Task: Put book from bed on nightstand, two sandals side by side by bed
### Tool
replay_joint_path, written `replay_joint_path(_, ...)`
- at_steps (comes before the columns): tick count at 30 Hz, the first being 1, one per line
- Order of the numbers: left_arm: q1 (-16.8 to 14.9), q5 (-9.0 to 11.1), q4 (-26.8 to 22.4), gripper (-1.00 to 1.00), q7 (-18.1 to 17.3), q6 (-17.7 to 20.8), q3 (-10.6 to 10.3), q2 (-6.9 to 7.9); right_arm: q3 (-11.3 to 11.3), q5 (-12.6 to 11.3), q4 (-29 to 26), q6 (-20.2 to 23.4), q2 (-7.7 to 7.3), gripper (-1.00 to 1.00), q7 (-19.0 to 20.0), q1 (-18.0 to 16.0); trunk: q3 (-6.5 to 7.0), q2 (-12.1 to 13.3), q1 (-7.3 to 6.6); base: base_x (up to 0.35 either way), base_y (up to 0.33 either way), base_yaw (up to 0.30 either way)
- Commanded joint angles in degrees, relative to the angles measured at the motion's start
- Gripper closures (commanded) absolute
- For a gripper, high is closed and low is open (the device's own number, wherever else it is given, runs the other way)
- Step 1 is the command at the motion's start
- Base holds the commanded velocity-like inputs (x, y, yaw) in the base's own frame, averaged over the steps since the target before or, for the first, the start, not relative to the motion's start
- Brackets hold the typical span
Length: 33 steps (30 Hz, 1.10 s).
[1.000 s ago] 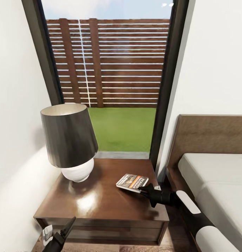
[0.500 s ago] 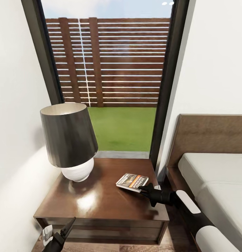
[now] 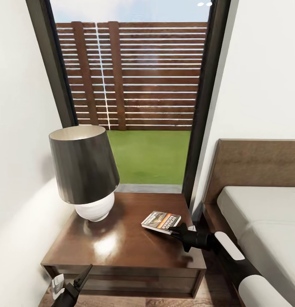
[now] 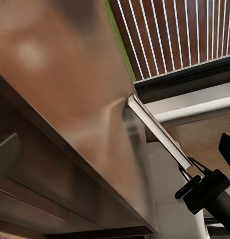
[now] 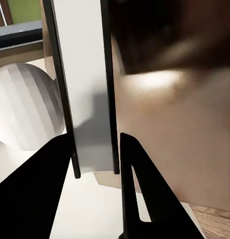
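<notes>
Glossy reddish-brown wood forms the square tabletop of the nightstand [image 3: 122, 243], which stands below a tall dark-framed window [image 3: 130, 85] giving onto lawn and a slatted brown fence [image 3: 134, 76]. On the tabletop's far left corner stands a lamp [image 3: 84, 170] with a dark conical shade and a rounded white base. The book [image 3: 161, 222] is held tilted near the right edge of the tabletop, its gripper-side end raised, cover up, with its orange band and dark lettering visible. My right gripper [image 3: 178, 232] reaches in from the right above the tabletop, its black fingers at the book's near right corner. In the right wrist view the book [image 5: 85, 89] appears edge-on, as a pale slab between two dark lines, running away from the two black fingers [image 5: 137, 184]; the fingers are closed on either side of its near end, so I read my right gripper [image 5: 95, 164] as clamped on the book. My left gripper [image 3: 81, 277] hangs low in front of the nightstand's drawer front, near its left corner; I cannot tell whether its fingers are parted or closed. The left wrist view looks along the tabletop and front edge of the nightstand [image 4: 70, 99] toward the book [image 4: 159, 134] and my right gripper [image 4: 197, 181]. To the right, the bed [image 3: 267, 221] shows its brown headboard and light mattress, just beside the nightstand.
</notes>
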Motion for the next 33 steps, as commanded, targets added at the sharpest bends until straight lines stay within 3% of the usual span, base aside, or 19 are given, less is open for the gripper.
replay_joint_path(1,0.0,0.6,-0.1,-1.00,-0.1,0.5,-0.1,0.03,0.2,2.8,1.4,0.4,-0.07,1.00,-0.5,0.0,-0.05,0.0,0.00,0.000,0.000,0.000)
replay_joint_path(11,0.0,0.6,-0.1,-1.00,-0.1,0.5,-0.1,-0.01,0.2,2.6,1.4,0.4,-0.07,1.00,-0.5,0.0,-0.05,0.0,0.00,0.000,0.000,0.000)
replay_joint_path(12,0.0,0.6,-0.1,-1.00,-0.1,0.5,-0.1,-0.01,0.2,2.6,1.4,0.4,-0.07,-1.00,-0.5,0.0,-0.05,0.0,0.00,0.000,0.000,0.000)
replay_joint_path(33,0.0,0.5,-0.1,-1.00,-0.1,0.5,0.0,-0.01,0.1,2.6,1.3,0.4,-0.02,-1.00,-0.4,0.0,-0.05,0.0,0.00,-0.021,0.011,0.000)
